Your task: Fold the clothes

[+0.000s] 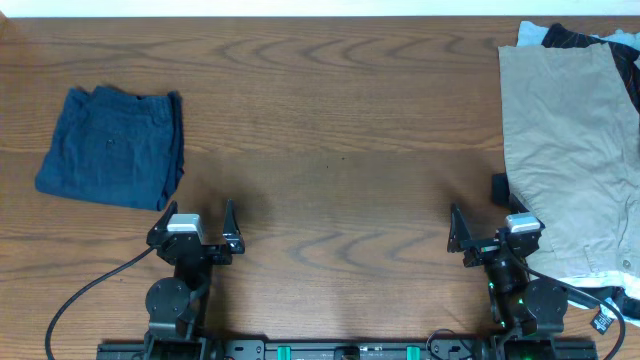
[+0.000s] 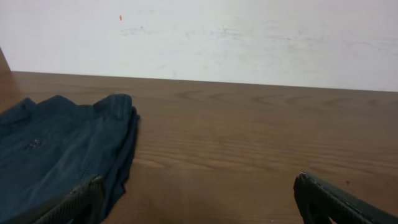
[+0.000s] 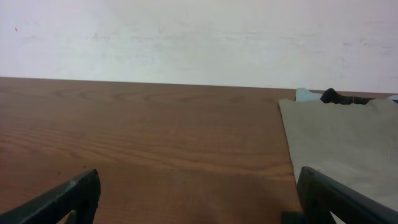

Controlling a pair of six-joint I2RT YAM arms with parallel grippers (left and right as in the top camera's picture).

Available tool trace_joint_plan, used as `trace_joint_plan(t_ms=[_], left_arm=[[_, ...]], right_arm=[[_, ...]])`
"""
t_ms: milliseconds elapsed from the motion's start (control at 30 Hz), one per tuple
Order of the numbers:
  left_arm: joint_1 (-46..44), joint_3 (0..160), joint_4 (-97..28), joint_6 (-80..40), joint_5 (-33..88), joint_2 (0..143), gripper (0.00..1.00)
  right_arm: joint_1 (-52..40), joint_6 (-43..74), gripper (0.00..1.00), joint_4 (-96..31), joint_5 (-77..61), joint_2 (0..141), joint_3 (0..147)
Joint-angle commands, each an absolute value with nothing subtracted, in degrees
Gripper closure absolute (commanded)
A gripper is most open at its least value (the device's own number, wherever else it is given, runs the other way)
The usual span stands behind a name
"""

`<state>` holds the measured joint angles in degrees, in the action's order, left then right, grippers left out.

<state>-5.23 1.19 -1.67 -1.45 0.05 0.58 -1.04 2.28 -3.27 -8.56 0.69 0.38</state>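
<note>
The left pincer (image 1: 200, 212) and right pincer (image 1: 478, 205) gape apart (both empty) between a folded blue garment (image 1: 112, 147) and khaki shorts (image 1: 565, 150) on the worktop (image 1: 340, 130).

Robotics lab or test room, by the look of it, not a home. A wood-grain bench (image 1: 330, 120) stood against a bare, scuffed white wall (image 2: 249, 37). Two small black arms, the left arm (image 1: 172, 295) and the right arm (image 1: 527, 300), were fixed to a mounting rail (image 1: 340, 350) at the bench's near edge. A black cable (image 1: 85, 292) looped loose from the left arm's gripper. Green lights (image 1: 519, 299) glowed on the right arm. Garments lay at the bench ends: a folded dark blue garment (image 1: 112, 148) and khaki shorts (image 1: 570, 150).
</note>
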Motion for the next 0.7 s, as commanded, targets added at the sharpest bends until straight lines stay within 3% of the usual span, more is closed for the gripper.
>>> trace_joint_plan(t_ms=[0, 667], left_arm=[[-4.84, 0.23, -4.05, -1.10, -0.45, 0.23, 0.02], [-4.84, 0.23, -4.05, -3.07, -0.43, 0.23, 0.02]], right_arm=[[-1.89, 1.45, 0.01, -3.46, -9.02, 0.38, 0.32], [-1.89, 4.93, 0.01, -3.46, -9.23, 0.38, 0.32]])
